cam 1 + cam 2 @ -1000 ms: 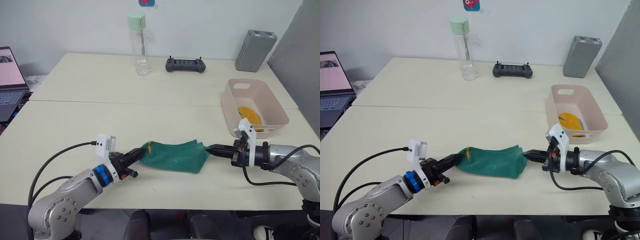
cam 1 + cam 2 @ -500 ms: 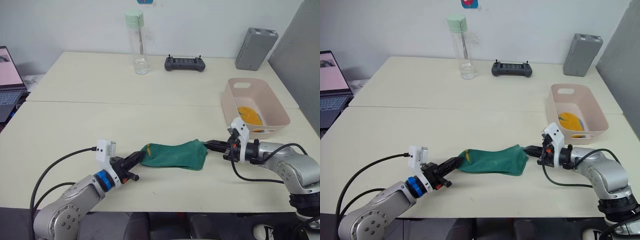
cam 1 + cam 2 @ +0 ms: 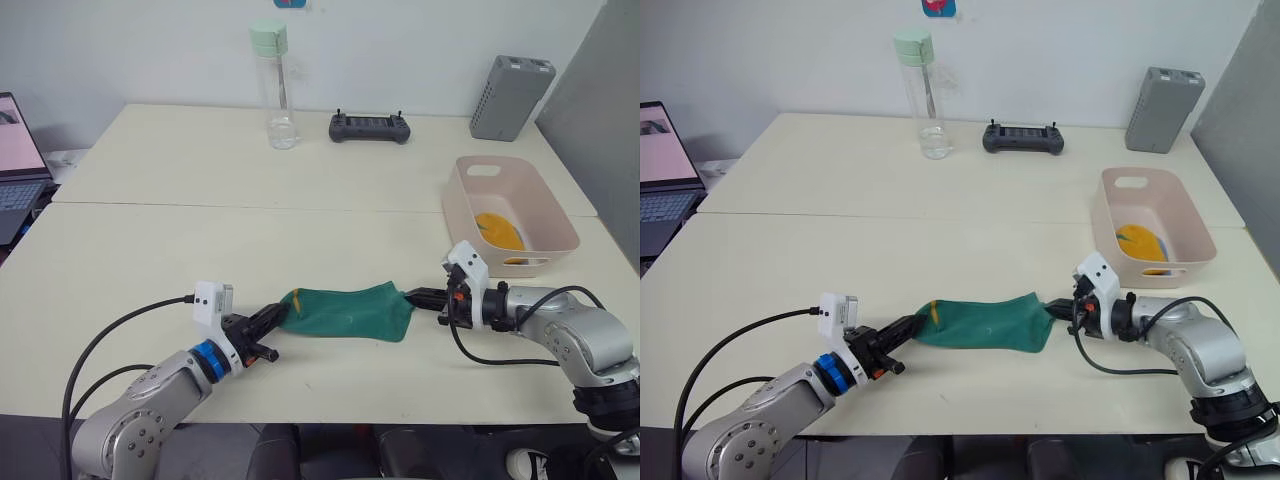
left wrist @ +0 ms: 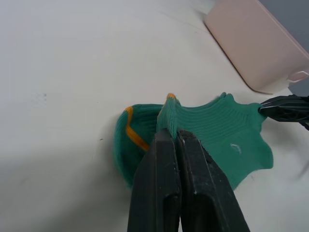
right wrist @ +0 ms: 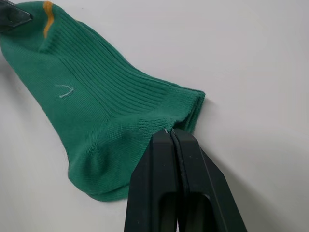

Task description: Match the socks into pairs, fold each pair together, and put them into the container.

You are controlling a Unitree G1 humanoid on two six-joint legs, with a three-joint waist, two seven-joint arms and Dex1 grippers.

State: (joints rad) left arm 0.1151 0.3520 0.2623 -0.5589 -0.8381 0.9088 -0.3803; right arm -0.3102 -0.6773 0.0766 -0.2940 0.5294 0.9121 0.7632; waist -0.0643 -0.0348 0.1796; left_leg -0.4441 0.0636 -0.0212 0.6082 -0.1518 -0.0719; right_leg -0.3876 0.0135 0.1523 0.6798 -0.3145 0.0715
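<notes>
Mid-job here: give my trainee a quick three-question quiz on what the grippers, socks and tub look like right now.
1. True or false: both grippers have their jaws shut on the green socks.
2. What lies in the pink container?
A. a yellow sock
B. a bottle
C. nothing
3. Which end does the left gripper hold: the one with the yellow mark, or the other?

Key: 1 true. 2 A, a yellow sock. 3 the yellow-mark end; the right gripper pinches the other.

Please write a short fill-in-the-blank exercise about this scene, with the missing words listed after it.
1. Both grippers are shut on the dark ____ socks.
2. The left gripper pinches the end bearing a ____ stripe.
3. A yellow sock lies inside the pale ____ container.

Missing words: green; yellow; pink
</notes>
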